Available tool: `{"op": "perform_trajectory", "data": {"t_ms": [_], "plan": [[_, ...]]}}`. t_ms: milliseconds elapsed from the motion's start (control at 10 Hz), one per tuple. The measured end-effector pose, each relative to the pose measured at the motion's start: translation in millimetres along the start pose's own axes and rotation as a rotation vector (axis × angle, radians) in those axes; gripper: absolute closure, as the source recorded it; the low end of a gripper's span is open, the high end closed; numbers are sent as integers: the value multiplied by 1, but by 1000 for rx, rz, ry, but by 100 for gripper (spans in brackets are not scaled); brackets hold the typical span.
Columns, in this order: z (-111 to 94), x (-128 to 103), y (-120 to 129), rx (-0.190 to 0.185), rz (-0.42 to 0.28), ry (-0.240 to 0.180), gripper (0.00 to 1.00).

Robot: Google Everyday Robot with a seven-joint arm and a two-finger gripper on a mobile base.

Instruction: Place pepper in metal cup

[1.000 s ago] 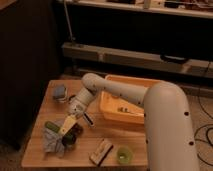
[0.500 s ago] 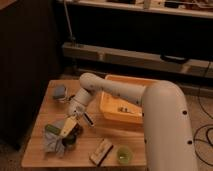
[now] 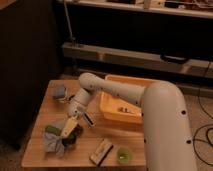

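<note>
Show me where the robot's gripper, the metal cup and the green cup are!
gripper [image 3: 69, 129]: camera view, between its fingertips, low over the table's left side.
metal cup [image 3: 60, 93]: camera view, on its rim.
green cup [image 3: 123, 154]: camera view, on its middle.

Single high view over arm, gripper [image 3: 70, 127] low on table [image 3: 45, 107].

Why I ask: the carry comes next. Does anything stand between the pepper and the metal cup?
Nothing visible does. The pepper lies on the grey cloth, just left of the gripper. The metal cup sits farther back, with only bare table between them.
</note>
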Motion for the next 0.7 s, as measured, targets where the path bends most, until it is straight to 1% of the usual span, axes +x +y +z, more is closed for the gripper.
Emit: {"op": "perform_trajectory", "data": {"t_ms": [300,700], "plan": [[0,1,-1,-22,-40,-22,100],[4,5,-4,-48,-45,-30,100]]}}
